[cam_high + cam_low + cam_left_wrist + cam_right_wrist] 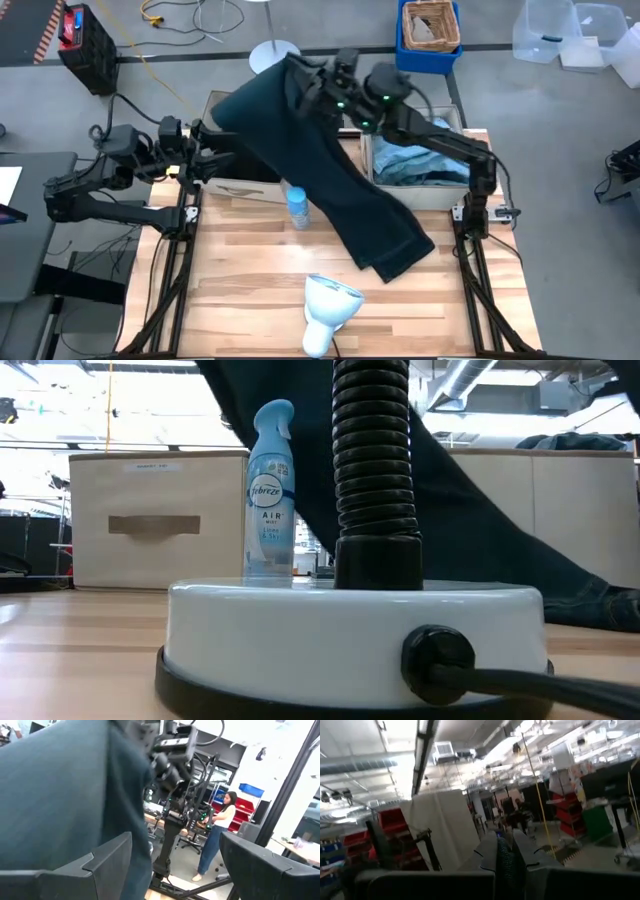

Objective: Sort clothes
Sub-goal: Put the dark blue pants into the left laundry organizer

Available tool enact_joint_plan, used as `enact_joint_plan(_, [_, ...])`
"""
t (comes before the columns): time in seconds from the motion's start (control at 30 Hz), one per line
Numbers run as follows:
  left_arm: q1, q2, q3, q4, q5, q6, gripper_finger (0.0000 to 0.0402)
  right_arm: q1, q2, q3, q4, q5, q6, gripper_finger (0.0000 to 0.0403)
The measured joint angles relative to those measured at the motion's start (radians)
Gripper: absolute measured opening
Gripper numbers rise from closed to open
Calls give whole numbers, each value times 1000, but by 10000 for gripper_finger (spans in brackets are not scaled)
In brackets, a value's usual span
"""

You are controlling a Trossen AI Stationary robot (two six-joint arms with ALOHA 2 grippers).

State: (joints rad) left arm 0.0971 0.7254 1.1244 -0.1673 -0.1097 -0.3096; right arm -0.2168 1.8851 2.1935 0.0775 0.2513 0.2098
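Note:
A dark teal-black garment [330, 170] hangs from my raised right gripper [303, 78], which is shut on its upper end over the table's far side. It drapes down across the left beige box [232, 185], and its lower end [395, 250] lies on the table. It also shows in the low view [480, 500]. My left gripper [175, 845] is open beside the hanging garment [60, 795], near the left box [150, 520]. Turquoise and grey-blue clothes [415, 165] lie in the right beige box [440, 195]. My right gripper pinches a narrow bunched strip of the garment's upper end [504, 857] between its two fingers [489, 855]. The fingers slant upward toward the ceiling. The garment hangs below them, sloping down toward the table's near right, with its lower end on the table. My left gripper stands close against the garment; whether it touches, I cannot tell.
A blue spray bottle [297, 207] stands upright mid-table, beside the garment; it also shows in the low view [270, 490]. A white lamp base with a black ribbed hose [375, 460] stands at the near edge [328, 300]. A person [220, 830] stands in the room beyond.

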Motion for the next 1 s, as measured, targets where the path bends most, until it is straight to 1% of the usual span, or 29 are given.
enact_joint_plan(0.23, [0, 0, 0, 0, -1, 0, 292, -22, 113, 71, -32, -45, 77, 29])
enact_joint_plan(0.37, [0, 0, 0, -2, -2, 0, 292, -30, 166, 95, -45, -47, 121, 29])
enact_joint_plan(0.53, [0, 0, 0, -11, -2, 1, 292, -44, 217, 113, -100, -47, 232, 29])
enact_joint_plan(0.57, [0, 0, 0, -16, -2, 1, 292, -47, 224, 113, -104, -48, 246, 36])
enact_joint_plan(0.63, [0, 0, 0, -31, -2, 0, 292, -49, 232, 113, -104, -60, 272, 65])
enact_joint_plan(0.77, [0, 0, 0, -62, -2, -5, 292, -48, 229, 115, -126, -75, 307, 146])
enact_joint_plan(0.87, [0, 0, 0, -70, -2, -5, 292, -49, 229, 115, -135, -107, 313, 204])
enact_joint_plan(0.93, [0, 1, 0, -70, -2, -5, 292, -52, 229, 115, -148, -136, 325, 234])
enact_joint_plan(1.0, [0, 1, 0, -70, -2, -5, 292, -54, 229, 115, -164, -182, 339, 256])
